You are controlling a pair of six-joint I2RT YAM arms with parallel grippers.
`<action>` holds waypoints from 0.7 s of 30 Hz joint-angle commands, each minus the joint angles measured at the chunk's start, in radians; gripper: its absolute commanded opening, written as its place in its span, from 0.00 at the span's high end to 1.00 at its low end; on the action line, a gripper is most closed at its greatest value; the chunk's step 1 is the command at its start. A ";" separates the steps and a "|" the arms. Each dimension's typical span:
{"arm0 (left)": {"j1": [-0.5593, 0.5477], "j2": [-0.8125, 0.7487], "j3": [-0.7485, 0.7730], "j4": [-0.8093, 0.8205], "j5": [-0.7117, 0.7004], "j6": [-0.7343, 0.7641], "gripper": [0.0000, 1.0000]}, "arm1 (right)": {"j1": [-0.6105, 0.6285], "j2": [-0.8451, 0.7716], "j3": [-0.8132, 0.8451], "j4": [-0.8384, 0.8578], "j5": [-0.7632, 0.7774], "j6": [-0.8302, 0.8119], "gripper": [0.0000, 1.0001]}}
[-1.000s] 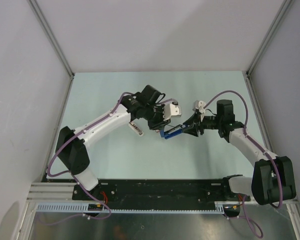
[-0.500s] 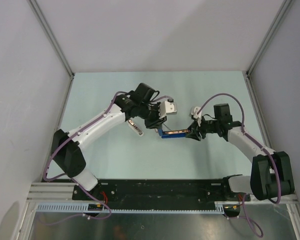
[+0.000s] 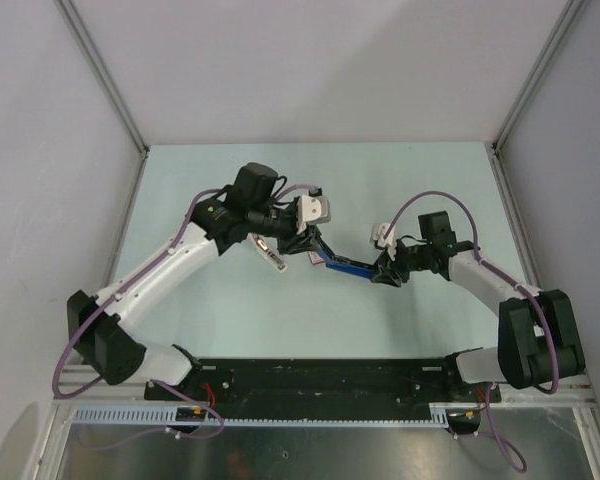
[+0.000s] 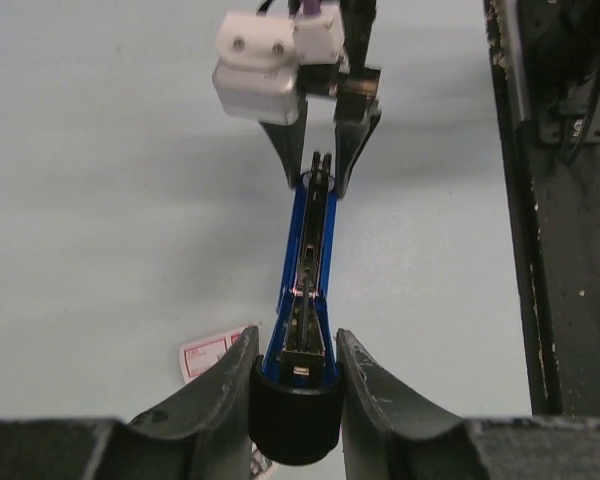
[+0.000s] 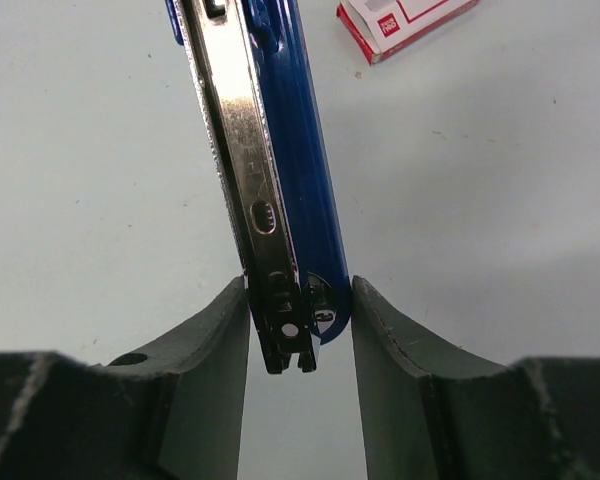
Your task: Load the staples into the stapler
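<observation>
The stapler (image 3: 350, 267) is at the middle of the desk (image 3: 400, 180), held at both ends and apparently lifted clear of the surface. Its long axis runs across the desk from left to right, with the right-hand end slanting slightly towards the near edge. The left gripper (image 4: 296, 340) is closed on the black rear end, both fingers pressing its sides. The right gripper (image 5: 298, 290) is closed on the opposite tip, one finger against the metal rail and the other against the blue shell. The left wrist view looks straight down the length of the opened channel. It appears dark, and whether any staples sit in it cannot be told. The right wrist view shows the metal rail and the blue body side by side. The pink-and-white box (image 5: 405, 22) lies flat on the desk beside the end held by the left gripper, well away from the right gripper. The box looks closed and its contents are not visible, and no loose staples are seen. Assessment: loading has not begun. Both grippers are occupied, so one must release to fetch staples, and the left arm is the nearer to the box
</observation>
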 commanded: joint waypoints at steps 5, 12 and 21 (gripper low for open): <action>0.039 -0.128 -0.083 0.225 0.122 -0.089 1.00 | -0.010 0.021 -0.003 -0.050 0.073 -0.071 1.00; 0.082 -0.189 -0.177 0.375 0.225 -0.185 1.00 | -0.017 -0.004 -0.003 -0.096 -0.013 -0.119 1.00; 0.127 -0.218 -0.211 0.554 0.244 -0.328 1.00 | -0.072 0.004 -0.005 -0.075 -0.106 -0.069 1.00</action>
